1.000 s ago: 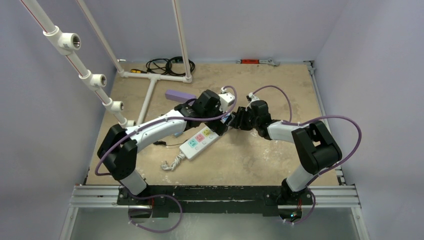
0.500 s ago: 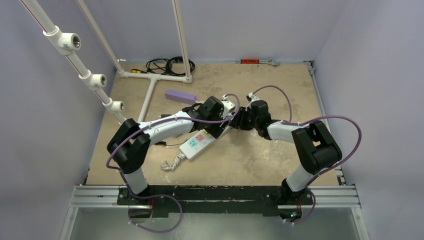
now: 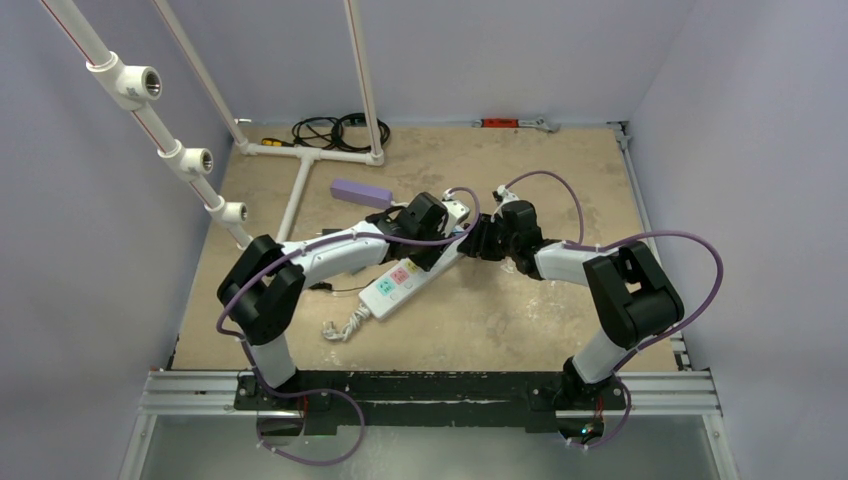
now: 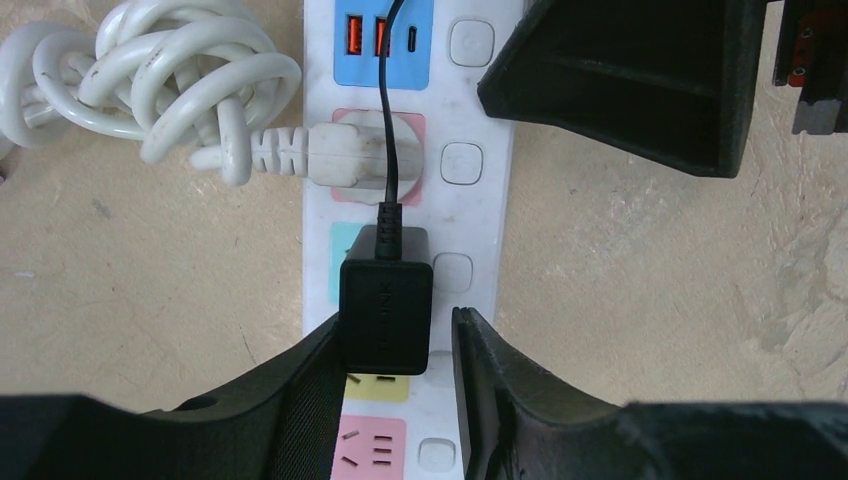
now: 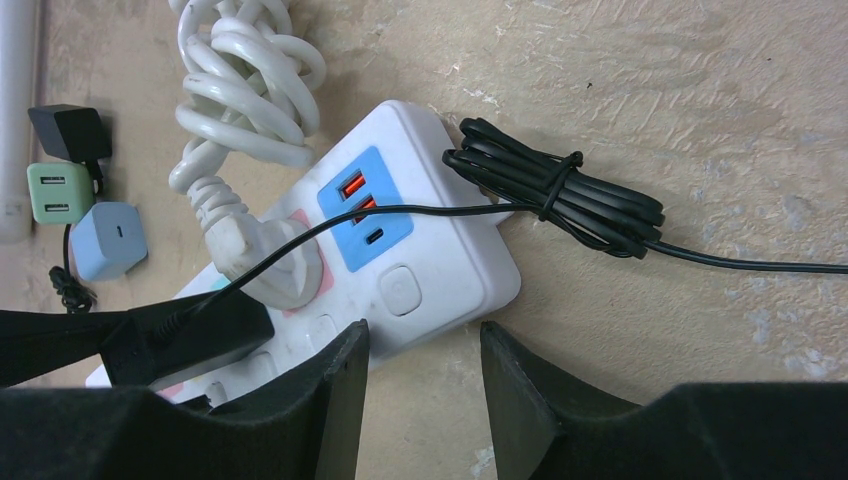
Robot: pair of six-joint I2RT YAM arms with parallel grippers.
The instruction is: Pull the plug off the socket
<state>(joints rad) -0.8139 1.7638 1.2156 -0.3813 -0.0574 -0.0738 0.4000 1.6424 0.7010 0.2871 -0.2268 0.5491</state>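
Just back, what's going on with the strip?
The left gripper straddles the black plug seated in the socket strip, one finger touching it, a sliver of gap at the other. The right gripper stands open at the strip's USB end, one finger over its edge. The plug is not yet out.

Faint raised lettering runs along the black plug (image 4: 387,315), too dim to read

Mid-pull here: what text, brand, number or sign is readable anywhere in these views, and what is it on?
"LINK": the end of faint raised lettering running sideways on the black adapter; its first letters are unclear.
Power strip: any marks on its buttons are too faint to read; no other text shows on it.
Green charger: no legible print.
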